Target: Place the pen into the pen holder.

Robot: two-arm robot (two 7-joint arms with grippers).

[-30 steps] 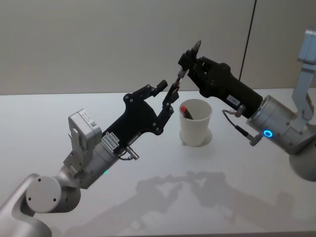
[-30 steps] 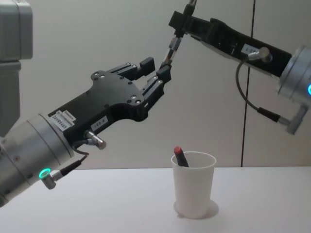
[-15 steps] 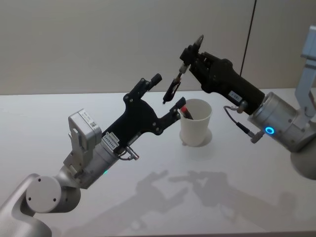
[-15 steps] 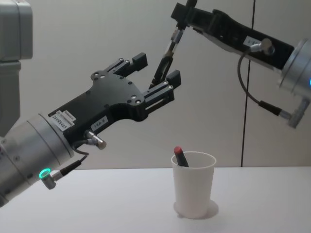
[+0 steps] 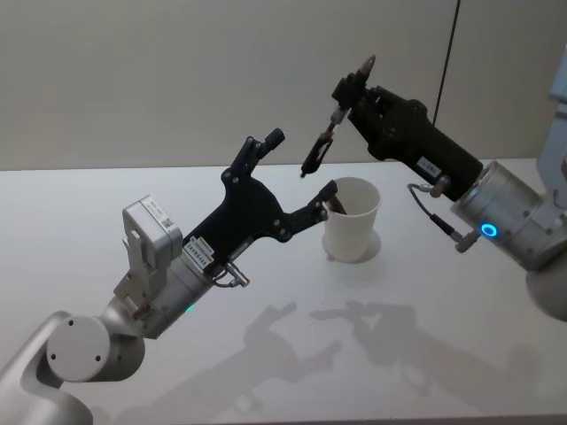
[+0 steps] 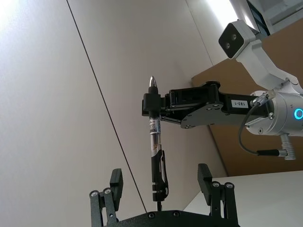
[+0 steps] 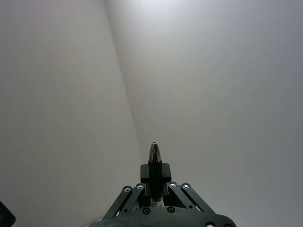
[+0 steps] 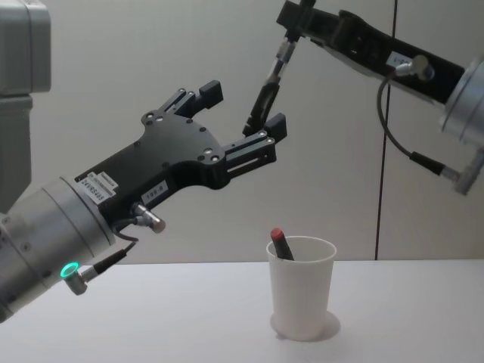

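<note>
The left gripper (image 8: 238, 113) has spread its jaws wide and let go of the pen (image 8: 266, 91), which is now hanging between them, clamped only by the right gripper (image 8: 291, 17). The handover is done; the cup (image 8: 301, 287) is waiting below.

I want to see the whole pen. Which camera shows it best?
The left wrist view: the pen shows from end to end, pinched near its top by the right gripper. The head and chest views show it smaller and slanted. The right wrist view gives just its tip. The open left gripper sits below it.
</note>
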